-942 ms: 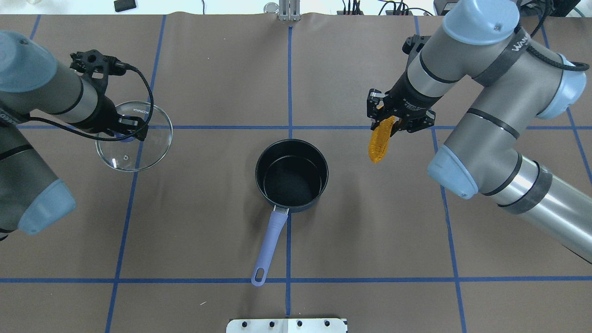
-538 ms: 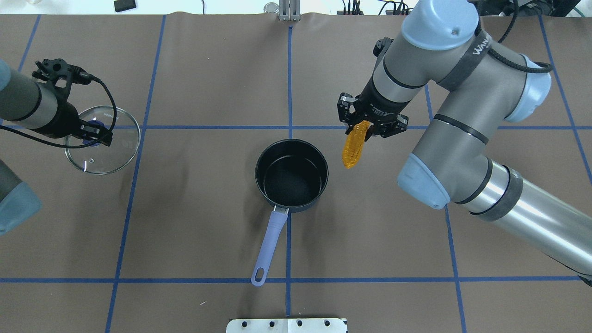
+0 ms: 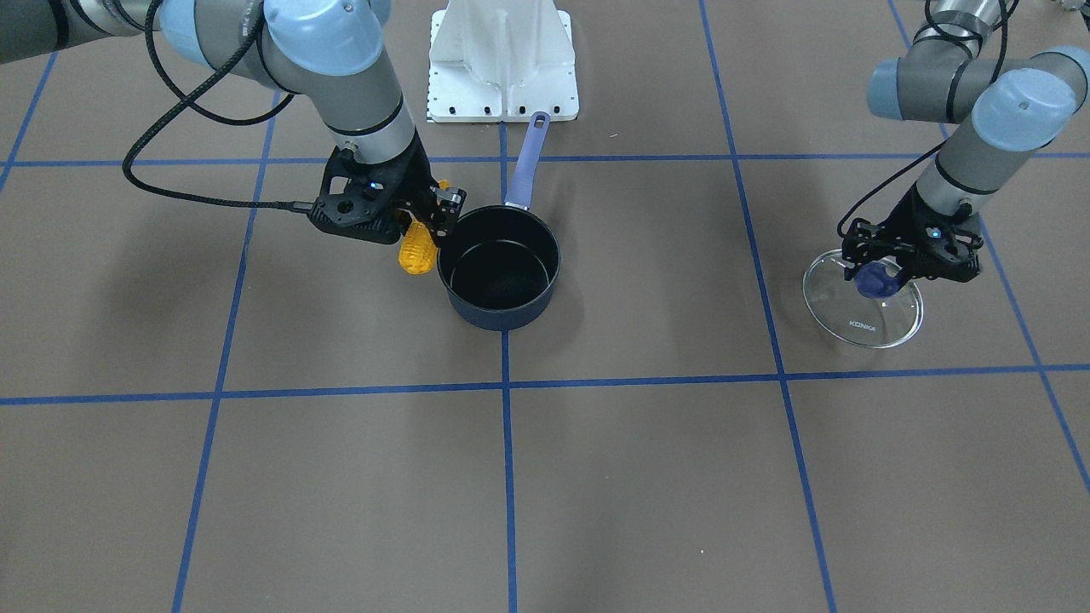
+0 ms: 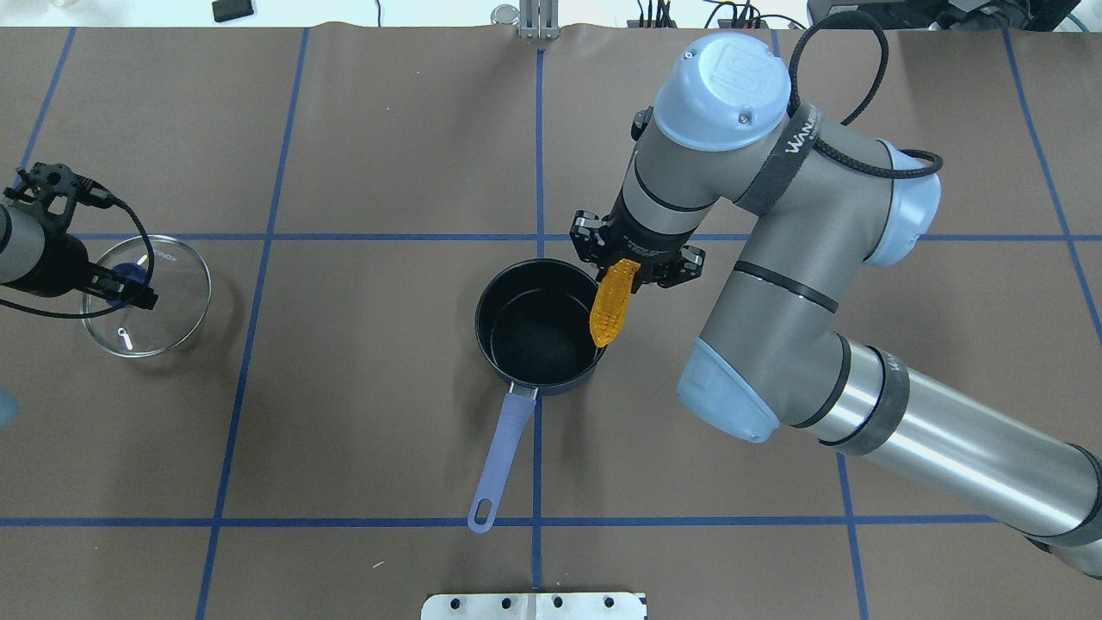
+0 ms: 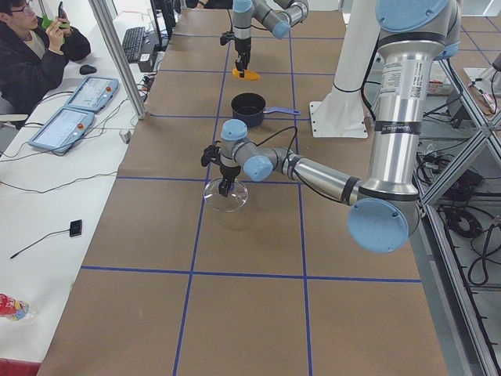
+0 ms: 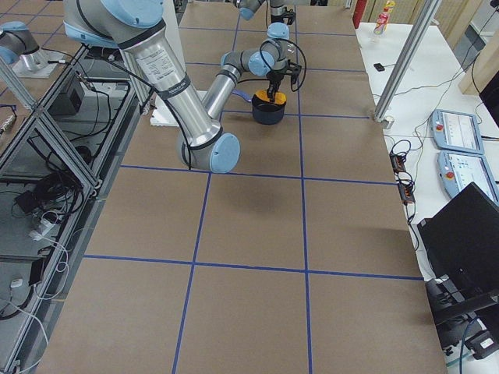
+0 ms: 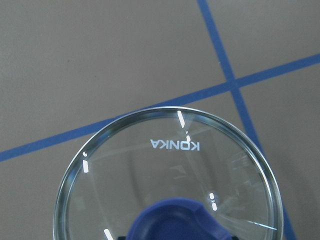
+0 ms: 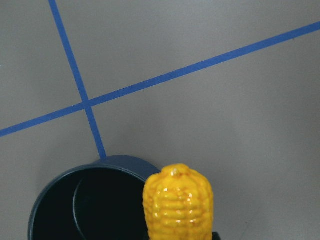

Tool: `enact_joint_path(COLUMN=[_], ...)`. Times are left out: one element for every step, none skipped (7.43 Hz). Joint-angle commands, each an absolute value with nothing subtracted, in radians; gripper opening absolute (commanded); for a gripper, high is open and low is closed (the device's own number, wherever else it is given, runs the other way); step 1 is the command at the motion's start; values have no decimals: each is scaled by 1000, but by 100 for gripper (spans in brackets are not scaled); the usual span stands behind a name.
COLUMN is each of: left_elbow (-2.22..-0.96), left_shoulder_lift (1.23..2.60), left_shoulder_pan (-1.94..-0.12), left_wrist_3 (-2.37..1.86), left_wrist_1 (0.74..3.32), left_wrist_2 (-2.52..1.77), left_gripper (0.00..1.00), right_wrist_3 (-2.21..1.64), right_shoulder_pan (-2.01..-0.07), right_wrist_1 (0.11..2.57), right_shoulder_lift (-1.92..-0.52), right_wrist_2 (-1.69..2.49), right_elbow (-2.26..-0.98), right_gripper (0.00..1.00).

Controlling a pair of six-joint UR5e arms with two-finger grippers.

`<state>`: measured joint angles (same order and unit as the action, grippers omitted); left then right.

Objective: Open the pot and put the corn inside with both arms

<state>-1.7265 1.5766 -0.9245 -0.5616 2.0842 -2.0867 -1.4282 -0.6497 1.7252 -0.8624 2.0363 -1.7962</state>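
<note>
At far left, the left claw (image 4: 127, 280) is closed on a round glass lid (image 4: 172, 297), low at the brown counter (image 4: 387, 155) and well apart from the pot. In the middle, the pot (image 4: 534, 336) stands open and empty. Just right, the right claw (image 4: 627, 265) pinches the corn (image 4: 609, 306) around its middle, and the cob hangs roughly level at the pot's right rim. Opening looks done and the corn transfer is in hand. Next, the cob probably needs carrying further over the hollow before release.
</note>
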Motion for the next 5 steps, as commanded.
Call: enact_joint_path(left_elbow=[-1723, -1733, -1726, -1721, -1720], left_shoulder_lift=[1513, 1485, 1477, 1477, 1477], left_shoulder_pan=[-928, -927, -927, -927, -927], left_wrist_3=[-538, -540, -540, -545, -545], left_wrist_1=[2120, 2147, 2161, 2161, 2161], left_wrist_2=[-2109, -2111, -2114, -2111, -2111], left_gripper=[60, 60, 61, 61, 61], right_wrist_3=[-1433, -1433, -1433, -1433, -1433], right_shoulder_pan=[-638, -638, -638, -638, -638], right_wrist_1=[1743, 1743, 1743, 1743, 1743], right_shoulder_lift=[-833, -833, -833, -831, -831], right_wrist_2=[2026, 2026, 2026, 2026, 2026], right_elbow=[-1789, -1789, -1789, -1787, -1787], right_gripper=[11, 11, 11, 11, 11])
